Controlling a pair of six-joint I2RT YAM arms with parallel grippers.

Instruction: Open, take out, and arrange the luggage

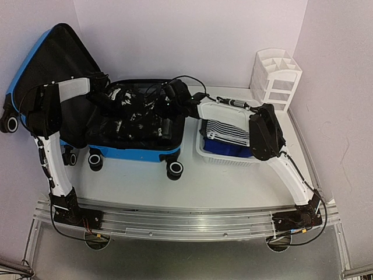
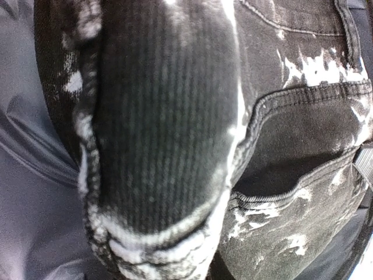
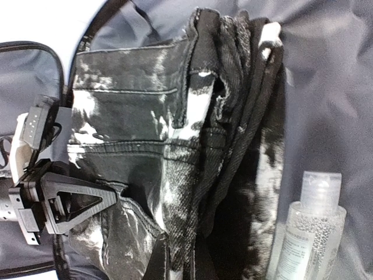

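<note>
– Luggage (image 1: 134,153) sits at the back left of the worktop (image 1: 175,192), doesn't it? Blue shell, lid thrown back against the wall, wheels facing us.
– Yes, and both arms reach down into its open half. Any writing you can read?
– Only a label on the clear bottle (image 3: 309,233) with little beads in it, on the lining just beside the jeans (image 3: 145,151). The print is too blurred to read.
– Those jeans are black denim with white bleached patches, folded inside the case?
– Right. The left tool (image 1: 119,105) is down on them in the left part of the case. Cloth fills its camera and hides its fingers, so I cannot tell whether it has clamped.
– And the right tool (image 1: 160,114)?
– Over the same pile, at the right end of the case, fingers a little apart. Whether the cloth between them is caught I cannot see.
– What stands next to the case?
– A white basket (image 1: 224,158) just beside its right end, with a striped cloth (image 1: 227,133) in it, and a white organizer (image 1: 278,79) in the back right corner.
</note>
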